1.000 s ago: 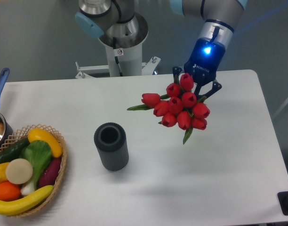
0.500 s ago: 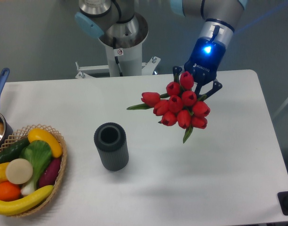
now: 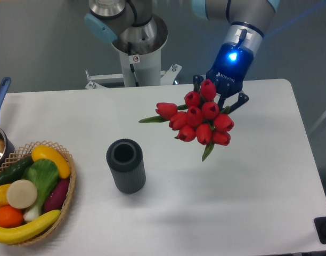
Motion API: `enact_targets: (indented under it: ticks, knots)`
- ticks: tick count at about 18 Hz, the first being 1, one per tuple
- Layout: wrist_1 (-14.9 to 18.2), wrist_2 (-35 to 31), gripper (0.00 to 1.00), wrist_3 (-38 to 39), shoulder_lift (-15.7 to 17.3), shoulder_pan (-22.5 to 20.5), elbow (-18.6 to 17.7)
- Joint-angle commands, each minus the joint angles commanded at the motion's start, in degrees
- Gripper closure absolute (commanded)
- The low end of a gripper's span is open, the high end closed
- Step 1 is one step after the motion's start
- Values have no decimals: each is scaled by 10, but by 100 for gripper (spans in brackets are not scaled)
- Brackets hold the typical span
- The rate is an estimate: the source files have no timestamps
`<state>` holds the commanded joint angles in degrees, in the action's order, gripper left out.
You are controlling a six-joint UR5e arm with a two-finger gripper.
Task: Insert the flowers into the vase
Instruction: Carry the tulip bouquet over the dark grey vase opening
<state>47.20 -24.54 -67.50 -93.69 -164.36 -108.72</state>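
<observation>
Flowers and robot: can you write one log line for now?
gripper: holding flowers | flowers: in air, right of vase | vase: upright, empty

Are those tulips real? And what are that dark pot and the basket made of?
The flowers look artificial, perhaps plastic or foam: the buds are uniformly red, smooth and identical. The vase seems matte dark grey plastic or rubber with fine vertical ribs; I cannot tell which. The basket looks like woven wicker.
</observation>
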Motion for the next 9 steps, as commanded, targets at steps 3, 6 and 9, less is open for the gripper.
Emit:
enact_targets:
  ticks: [3, 6, 9]
  knots:
    - [-14, 61, 80, -6, -14, 15, 1]
    - [-15, 125, 81, -27, -27, 37, 3]
    - [-17, 148, 81, -47, -48, 70, 10]
